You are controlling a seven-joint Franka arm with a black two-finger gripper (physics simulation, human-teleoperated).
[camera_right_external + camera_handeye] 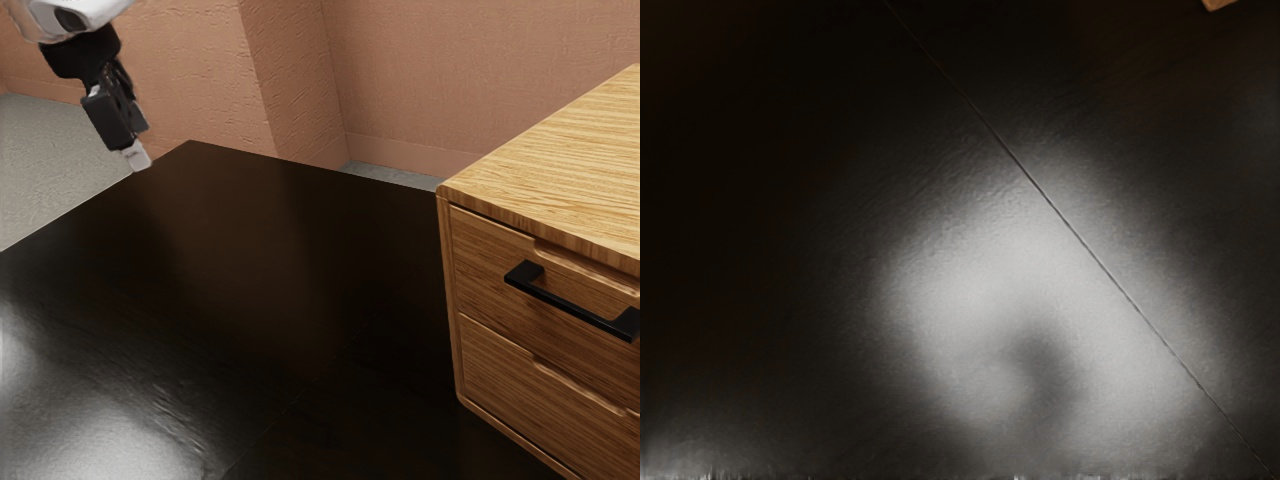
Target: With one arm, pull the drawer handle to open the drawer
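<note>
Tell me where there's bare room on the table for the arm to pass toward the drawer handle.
The whole black table between the gripper and the wooden cabinet is bare. It is tight only at the cabinet's front, where the handle juts from the upper drawer.

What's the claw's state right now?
Black two-finger claw: cannot be told, open or closed; it hangs above the glossy black table, far from the black bar handle on the wooden cabinet.
</note>
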